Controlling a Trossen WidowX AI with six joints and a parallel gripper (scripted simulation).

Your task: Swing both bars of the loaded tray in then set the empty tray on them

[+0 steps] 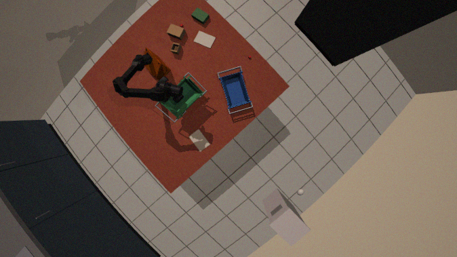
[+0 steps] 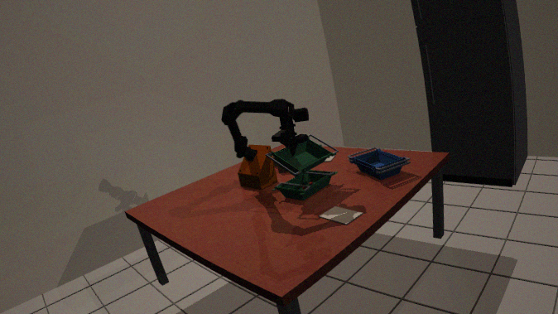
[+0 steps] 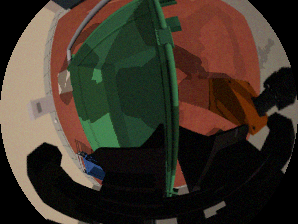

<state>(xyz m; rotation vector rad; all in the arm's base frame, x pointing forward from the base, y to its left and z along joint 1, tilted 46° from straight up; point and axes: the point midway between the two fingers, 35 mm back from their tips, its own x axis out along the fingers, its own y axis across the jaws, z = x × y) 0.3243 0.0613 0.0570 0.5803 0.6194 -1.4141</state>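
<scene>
Gripping the empty green tray by its rim, our pincer holds it above the loaded tray on the worktop; it looks light and stiff, likely to pivot under that one-sided pinch

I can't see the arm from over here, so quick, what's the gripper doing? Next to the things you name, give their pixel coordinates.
Gripper (image 1: 177, 98) (image 2: 293, 151) (image 3: 165, 125): jaws closed on the upper green tray (image 1: 194, 97) (image 2: 307, 156) (image 3: 142, 95), by its rim.
</scene>
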